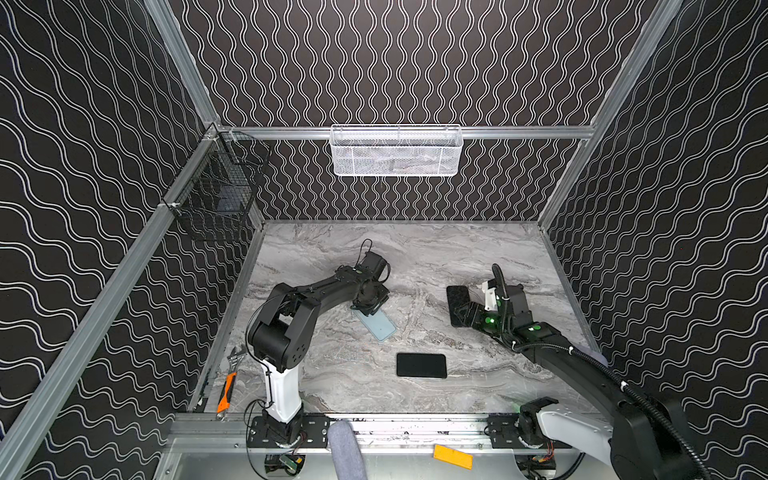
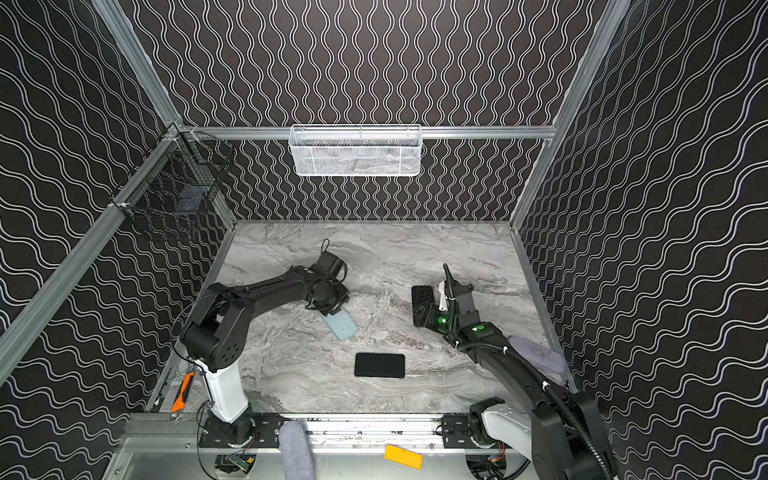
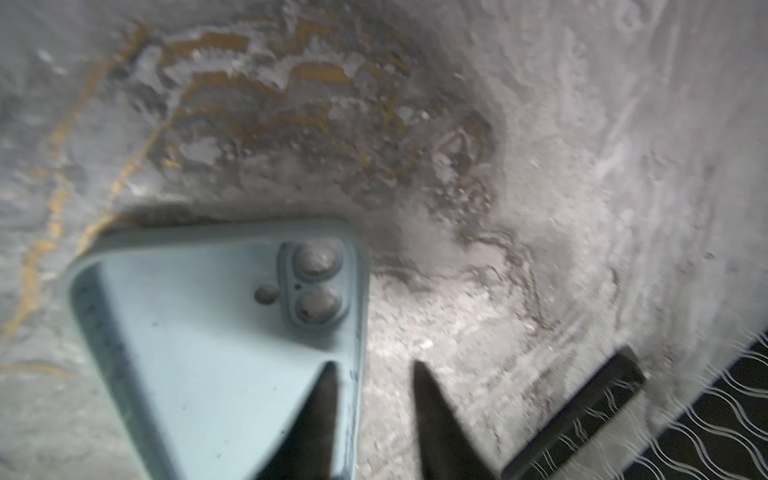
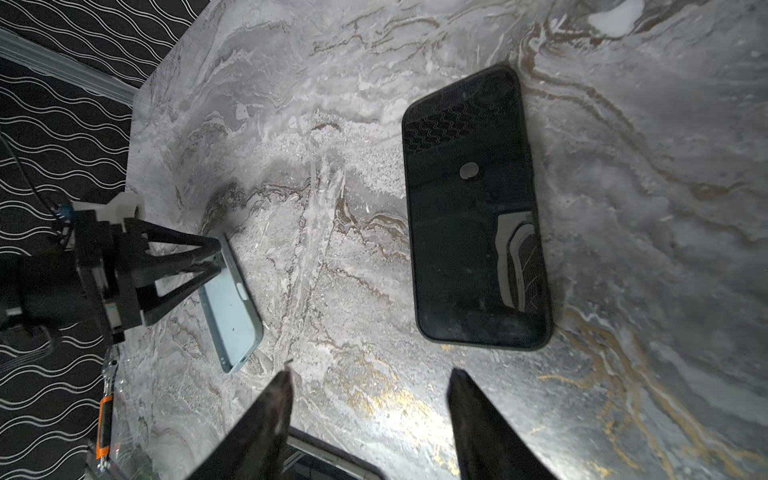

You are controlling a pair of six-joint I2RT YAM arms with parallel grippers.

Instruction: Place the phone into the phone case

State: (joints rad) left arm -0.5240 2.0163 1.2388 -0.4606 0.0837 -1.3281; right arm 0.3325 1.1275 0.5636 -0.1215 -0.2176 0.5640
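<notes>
The light blue phone case (image 1: 377, 327) lies open side up at mid-table, its camera holes clear in the left wrist view (image 3: 208, 332). My left gripper (image 3: 374, 365) stands open astride one long wall of the case: one finger is over the inside and the other over bare table. In both top views it sits at the case's far end (image 1: 368, 309) (image 2: 330, 309). The black phone (image 1: 421, 365) (image 4: 473, 208) lies flat, screen up, nearer the front. My right gripper (image 4: 370, 373) hangs open and empty at the right (image 1: 462, 316), apart from the phone.
A black flat slab (image 1: 456, 297) (image 4: 332, 461) lies under my right gripper. An orange-handled wrench (image 1: 226, 390) rests by the left wall. A white mesh basket (image 1: 397, 151) and a black wire basket (image 1: 216, 195) hang on the walls. A yellow block (image 1: 453, 456) sits beyond the front rail.
</notes>
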